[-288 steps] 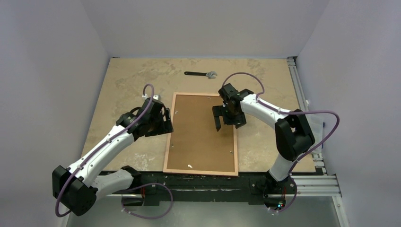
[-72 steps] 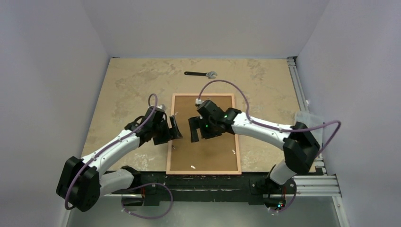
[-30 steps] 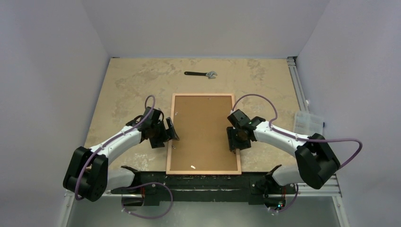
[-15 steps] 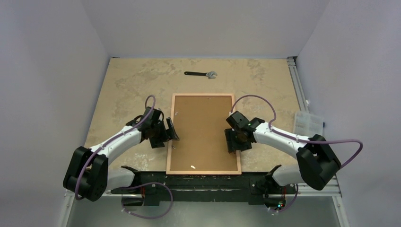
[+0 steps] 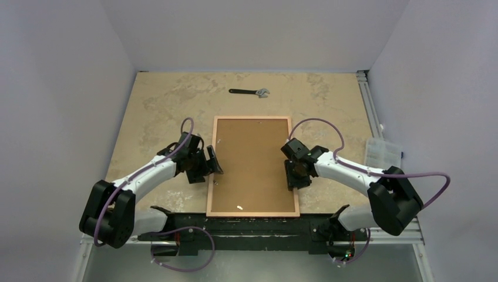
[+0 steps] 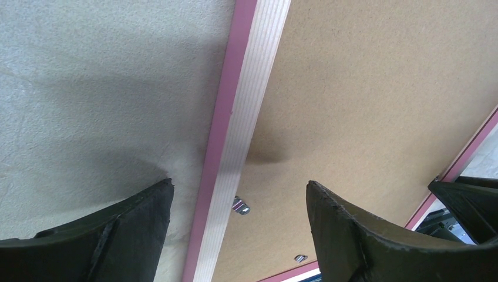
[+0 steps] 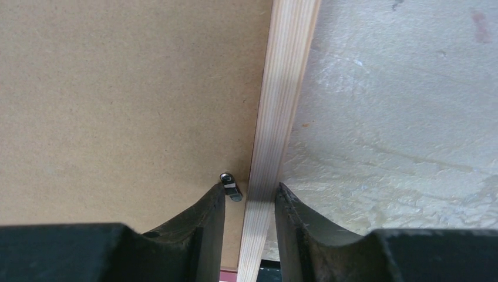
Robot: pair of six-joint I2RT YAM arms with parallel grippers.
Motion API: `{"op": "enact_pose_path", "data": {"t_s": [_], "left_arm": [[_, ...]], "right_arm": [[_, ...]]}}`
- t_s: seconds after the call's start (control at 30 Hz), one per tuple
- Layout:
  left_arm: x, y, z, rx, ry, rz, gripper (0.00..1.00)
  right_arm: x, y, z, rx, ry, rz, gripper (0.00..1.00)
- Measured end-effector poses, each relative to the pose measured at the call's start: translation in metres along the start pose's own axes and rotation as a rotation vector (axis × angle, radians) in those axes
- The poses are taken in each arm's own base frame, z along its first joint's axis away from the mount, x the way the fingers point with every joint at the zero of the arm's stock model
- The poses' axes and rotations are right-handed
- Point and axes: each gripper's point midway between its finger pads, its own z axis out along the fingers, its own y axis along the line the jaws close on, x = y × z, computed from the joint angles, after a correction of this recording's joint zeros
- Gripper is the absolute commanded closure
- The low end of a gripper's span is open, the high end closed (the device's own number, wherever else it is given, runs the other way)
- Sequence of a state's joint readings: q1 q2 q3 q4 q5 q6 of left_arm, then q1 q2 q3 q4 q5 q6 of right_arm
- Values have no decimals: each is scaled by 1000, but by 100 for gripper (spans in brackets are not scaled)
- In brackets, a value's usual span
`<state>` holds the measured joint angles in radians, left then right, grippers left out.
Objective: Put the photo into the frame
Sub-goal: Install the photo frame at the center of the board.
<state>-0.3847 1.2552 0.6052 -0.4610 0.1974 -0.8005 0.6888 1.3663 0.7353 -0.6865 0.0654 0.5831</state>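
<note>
Top external shows left arm (image 5: 147,171) and right arm (image 5: 346,170) bent inward, flanking the frame (image 5: 251,118).

Frame (image 5: 252,118) on table (image 5: 158,106) (near edge), wrench (image 5: 249,91) behind it

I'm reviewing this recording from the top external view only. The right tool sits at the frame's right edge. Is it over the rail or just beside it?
Observer: The right tool straddles the right wooden rail of the frame, one finger on each side. I cannot tell whether it pinches.
Operator: Anything near its inner finger?
Observer: A small metal clip on the backing board, right beside that fingertip.
Operator: And the left tool?
Observer: The left tool is wide open across the left rail, one finger above the table, the other above the board.
</note>
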Motion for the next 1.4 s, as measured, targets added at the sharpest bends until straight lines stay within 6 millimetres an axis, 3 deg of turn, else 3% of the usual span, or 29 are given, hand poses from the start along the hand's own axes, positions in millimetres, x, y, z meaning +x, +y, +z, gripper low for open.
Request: {"op": "enact_pose_path", "data": {"t_s": [0.3, 0.63, 0.8, 0.97, 1.2, 1.3, 1.4], "left_arm": [[-1, -3, 2, 6, 4, 4, 20], [-2, -6, 3, 4, 11, 9, 20], [-2, -5, 4, 2, 12, 9, 28], [-2, -6, 7, -13, 10, 20, 28], [-10, -7, 13, -133, -13, 44, 33], [-19, -4, 15, -187, -43, 32, 31], [-28, 0, 15, -226, -86, 27, 26]], "right_arm": [[-2, -6, -2, 48, -14, 8, 100], [-12, -13, -3, 92, -60, -6, 100], [-13, -14, -3, 109, -76, -21, 100], [-14, -13, -3, 108, -79, -24, 100], [-13, -10, -3, 95, -72, -23, 100], [-13, -10, -3, 95, -70, -24, 96], [-13, -10, -3, 96, -65, -24, 85]]}}
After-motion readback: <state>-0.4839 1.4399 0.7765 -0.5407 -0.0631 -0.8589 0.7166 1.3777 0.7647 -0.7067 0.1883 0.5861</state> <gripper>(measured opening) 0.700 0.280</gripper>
